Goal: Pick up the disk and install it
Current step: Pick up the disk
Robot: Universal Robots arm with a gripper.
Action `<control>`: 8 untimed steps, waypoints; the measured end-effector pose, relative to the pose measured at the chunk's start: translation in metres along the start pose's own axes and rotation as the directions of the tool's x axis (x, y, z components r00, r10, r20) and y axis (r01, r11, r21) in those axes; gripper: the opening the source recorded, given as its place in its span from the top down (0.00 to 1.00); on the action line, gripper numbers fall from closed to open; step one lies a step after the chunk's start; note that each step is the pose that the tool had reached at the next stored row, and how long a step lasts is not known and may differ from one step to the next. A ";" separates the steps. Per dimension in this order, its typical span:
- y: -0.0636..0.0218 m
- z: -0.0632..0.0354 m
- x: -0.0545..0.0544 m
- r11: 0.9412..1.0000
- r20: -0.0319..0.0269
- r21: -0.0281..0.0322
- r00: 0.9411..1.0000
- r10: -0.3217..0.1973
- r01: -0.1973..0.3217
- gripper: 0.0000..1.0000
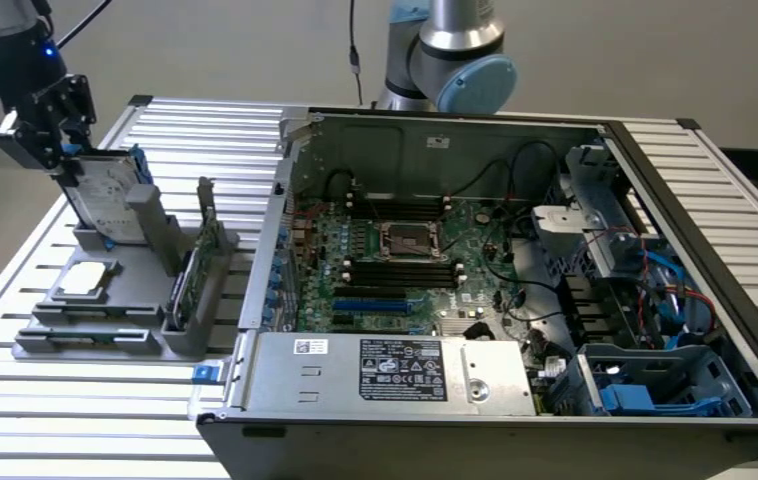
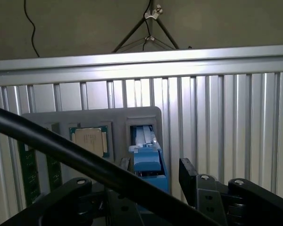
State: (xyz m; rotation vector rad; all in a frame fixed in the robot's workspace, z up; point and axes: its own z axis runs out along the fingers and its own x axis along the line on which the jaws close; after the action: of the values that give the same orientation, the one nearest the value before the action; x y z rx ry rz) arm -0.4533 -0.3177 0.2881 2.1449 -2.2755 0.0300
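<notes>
Slatted metal desk [image 1: 86, 400]; disk [image 1: 99, 195] stands upright in grey rack [image 1: 86, 340] just under claw [image 1: 70, 165], prob. so its wide-open jaws can straddle the top edge.

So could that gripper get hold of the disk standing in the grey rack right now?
Probably yes. The open gripper hangs just over the disk, which stands upright in the grey rack with its top edge bare. Nothing seems to lie between them.

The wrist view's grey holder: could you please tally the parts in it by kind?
Disk: 1
Silver chip: 1
Green circuit cards: 2
Total: 4
</notes>
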 end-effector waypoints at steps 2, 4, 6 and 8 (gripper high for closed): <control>0.0003 0.0000 0.000 1.000 0.000 0.000 1.000 0.000 0.000 0.46; 0.0007 0.0000 0.000 1.000 0.000 0.000 1.000 0.000 0.000 0.46; 0.0007 0.0000 0.000 1.000 0.000 0.000 1.000 0.000 0.000 0.46; 0.0009 0.0000 0.000 1.000 0.000 0.000 1.000 0.000 0.000 0.46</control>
State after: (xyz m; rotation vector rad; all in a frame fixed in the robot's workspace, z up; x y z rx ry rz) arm -0.4541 -0.3177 0.2880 2.1448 -2.2756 0.0299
